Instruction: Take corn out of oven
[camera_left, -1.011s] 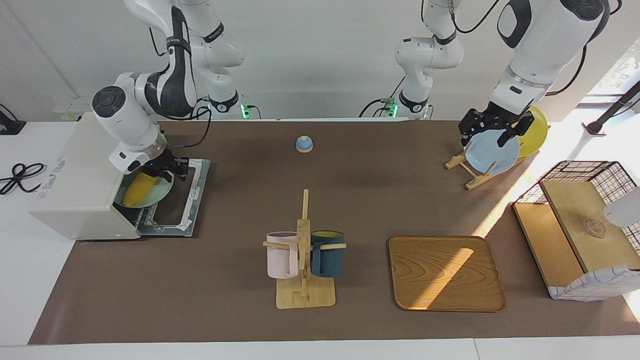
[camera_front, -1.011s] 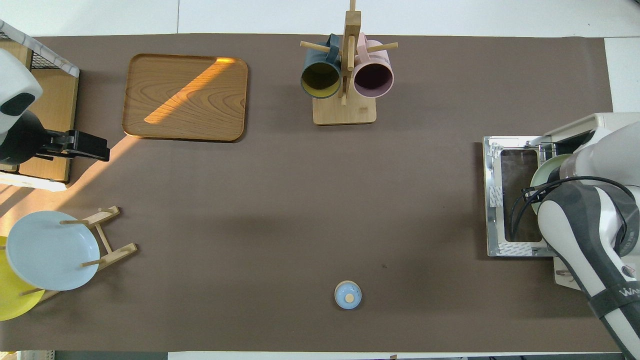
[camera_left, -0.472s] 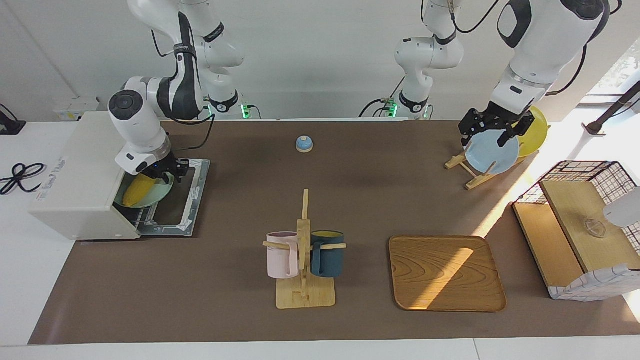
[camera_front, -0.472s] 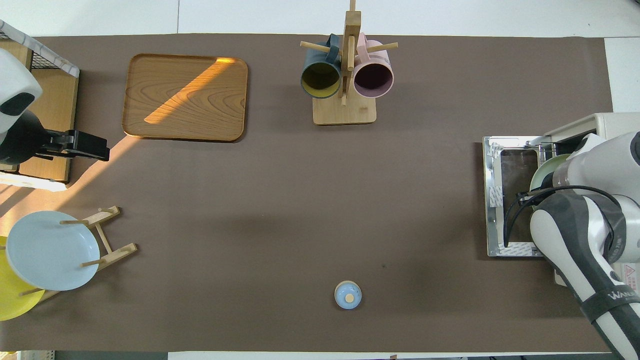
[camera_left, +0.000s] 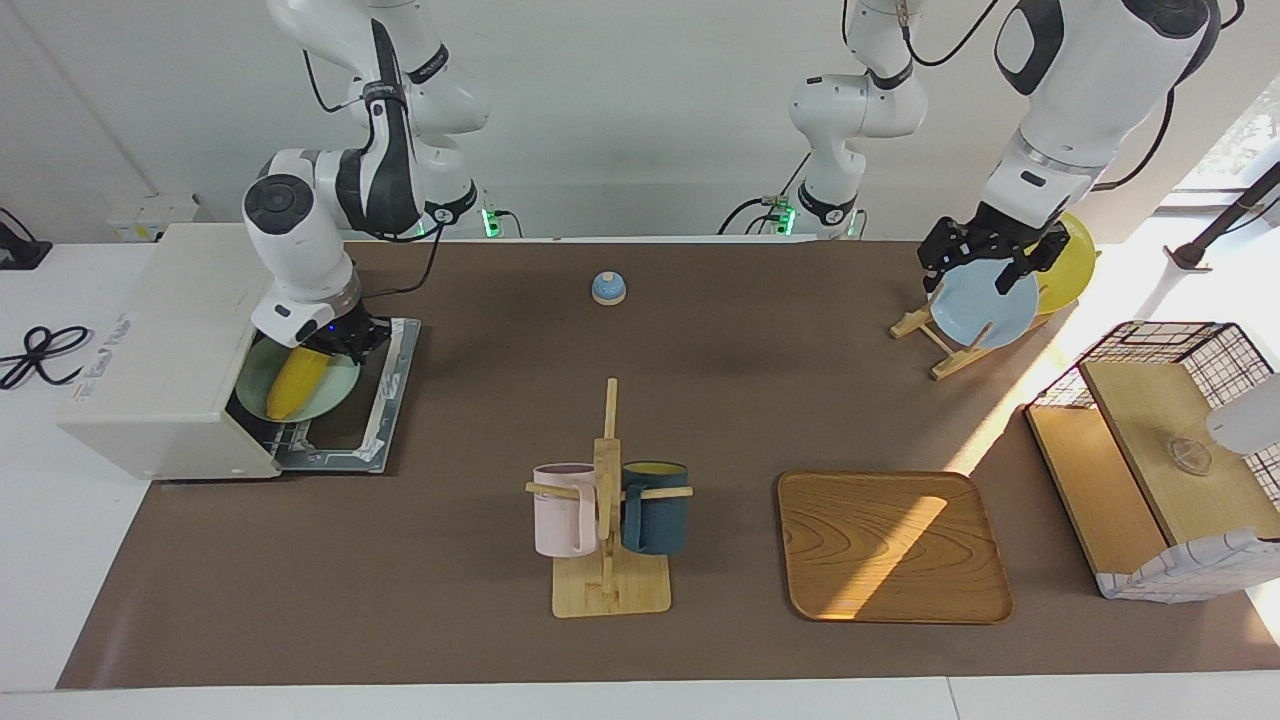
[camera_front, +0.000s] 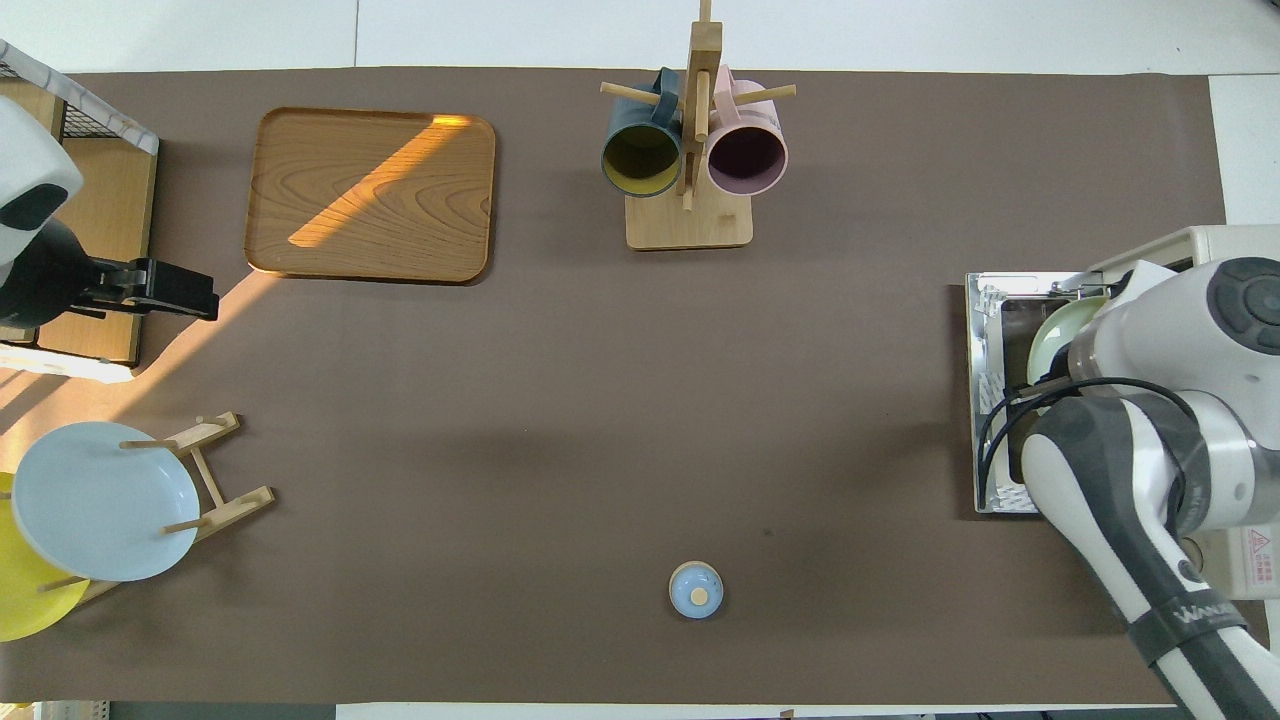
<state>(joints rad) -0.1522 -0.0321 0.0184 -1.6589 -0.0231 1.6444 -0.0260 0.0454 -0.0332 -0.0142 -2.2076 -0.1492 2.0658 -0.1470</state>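
The off-white oven (camera_left: 150, 340) stands at the right arm's end of the table with its door (camera_left: 372, 400) dropped open. The yellow corn (camera_left: 297, 383) lies on a pale green plate (camera_left: 252, 388) that sticks out of the oven's mouth over the door. My right gripper (camera_left: 345, 342) is low at the plate's rim, at the corn's upper end, and looks shut on the plate. In the overhead view the right arm hides the corn; the plate's edge (camera_front: 1055, 335) and the oven (camera_front: 1215, 245) show. My left gripper (camera_left: 985, 262) waits raised near the plate rack.
A mug rack (camera_left: 608, 520) with a pink and a dark blue mug stands mid-table. A wooden tray (camera_left: 890, 545) lies beside it. A small blue bell (camera_left: 608, 288) sits near the robots. A plate rack (camera_left: 940, 335) holds a blue and a yellow plate. A wire basket (camera_left: 1180, 460) is at the left arm's end.
My right gripper has drawn back from the oven's mouth toward the table's middle. The green plate with the corn has slid out with it. The left arm has not moved.
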